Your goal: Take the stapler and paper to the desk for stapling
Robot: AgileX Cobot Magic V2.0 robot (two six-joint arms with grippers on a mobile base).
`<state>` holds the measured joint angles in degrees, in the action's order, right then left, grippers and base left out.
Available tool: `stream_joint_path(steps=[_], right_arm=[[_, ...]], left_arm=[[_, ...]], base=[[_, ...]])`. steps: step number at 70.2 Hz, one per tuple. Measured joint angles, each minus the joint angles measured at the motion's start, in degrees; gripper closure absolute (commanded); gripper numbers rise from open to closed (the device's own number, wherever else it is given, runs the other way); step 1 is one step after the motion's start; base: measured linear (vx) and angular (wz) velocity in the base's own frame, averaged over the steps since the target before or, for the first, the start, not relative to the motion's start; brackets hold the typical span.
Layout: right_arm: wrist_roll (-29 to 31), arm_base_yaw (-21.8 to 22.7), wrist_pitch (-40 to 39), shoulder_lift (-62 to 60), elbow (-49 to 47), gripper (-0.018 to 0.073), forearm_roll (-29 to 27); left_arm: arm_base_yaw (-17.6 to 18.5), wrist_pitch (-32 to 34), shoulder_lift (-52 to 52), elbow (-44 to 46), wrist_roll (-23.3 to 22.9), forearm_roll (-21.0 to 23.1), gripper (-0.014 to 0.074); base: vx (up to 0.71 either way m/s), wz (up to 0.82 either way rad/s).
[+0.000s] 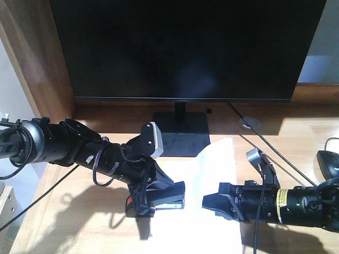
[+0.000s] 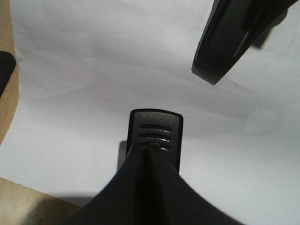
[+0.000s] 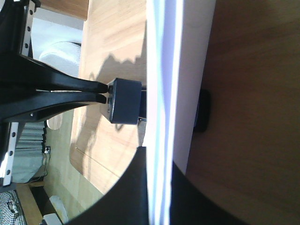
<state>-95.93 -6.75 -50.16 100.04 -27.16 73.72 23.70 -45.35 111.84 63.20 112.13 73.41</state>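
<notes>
Two grippers face each other low over the desk [image 1: 79, 211], and you can see both in the front view. Left gripper [image 1: 168, 197]: its black jaws are closed on the stapler [image 1: 159, 203], whose orange-red patch shows at the rear end near the wrist. The stapler's nose points toward the right gripper and sits over the left edge of the paper [image 1: 212, 174]. In the left wrist view the stapler's ridged end shows beyond the closed fingertips [image 2: 154, 131], directly above the white sheet, with the other arm's tip in the upper right corner. Right gripper [image 1: 212, 203]: its jaws meet on the paper's near part; in the right wrist view you see the sheet edge-on, running between the fingers, so it is clamped on the paper.

Paper: one white sheet, held up off the desk by the right gripper, reaching from between the two grippers up toward the foot of the monitor stand [image 1: 181, 135].

Surroundings: a large black monitor [image 1: 185, 47] stands at the back of the desk. A cable [image 1: 265, 143] crosses the wood to the right, and a black mouse [image 1: 329, 161] sits at the right edge.
</notes>
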Motion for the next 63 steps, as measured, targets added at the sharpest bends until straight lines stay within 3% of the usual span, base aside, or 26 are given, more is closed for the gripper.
stream_joint_path(steps=[52,63], right_arm=[[0.08,0.0,0.0,0.0,0.0,0.0562,0.0],[0.08,0.0,0.0,0.0,0.0,0.0562,0.0]], left_arm=[[0.0,-0.13,0.0,0.0,0.15,0.84,0.0603],[0.0,-2.17,0.0,0.0,2.01,1.13,0.0603]], base=[[0.0,0.0],[0.0,0.0]])
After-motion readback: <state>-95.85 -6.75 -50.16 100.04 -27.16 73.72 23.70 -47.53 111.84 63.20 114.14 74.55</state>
